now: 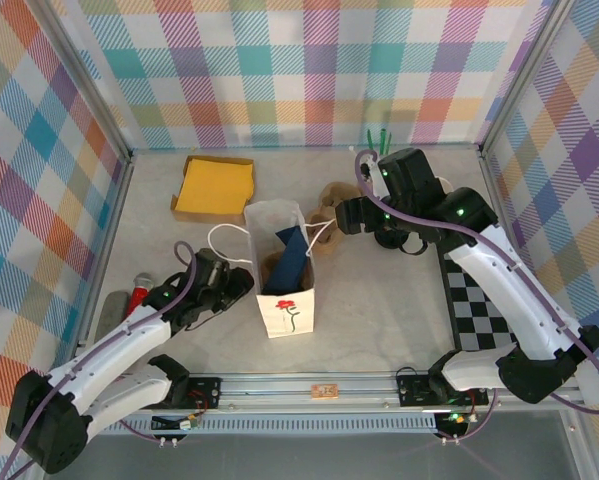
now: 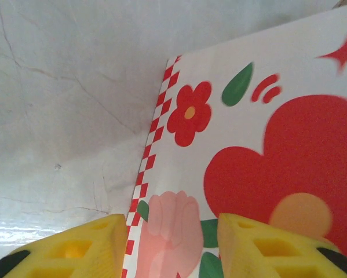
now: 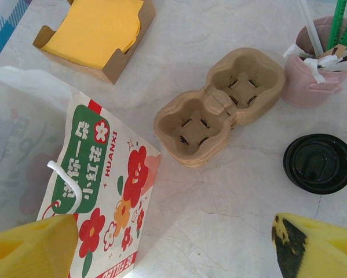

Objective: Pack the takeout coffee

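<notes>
The takeout coffee (image 3: 318,163) stands on the table in the right wrist view, its round black lid seen from above, to the right of a brown pulp cup carrier (image 3: 219,104). My right gripper (image 3: 173,255) hangs open above bare table between the coffee and the white flowered paper bag (image 3: 98,191), with nothing between its yellow fingers. From above, the bag (image 1: 284,300) stands open at mid-table with a dark blue item (image 1: 291,255) inside. My left gripper (image 2: 173,258) is open, close against the bag's flowered side (image 2: 266,150); from above it (image 1: 231,285) sits at the bag's left.
A cardboard box of yellow napkins (image 1: 216,187) is at the back left. A pink pot of green and white sticks (image 3: 315,75) stands behind the coffee. A black-and-white checkered mat (image 1: 479,300) lies at the right. A red item (image 1: 139,295) lies at the left edge.
</notes>
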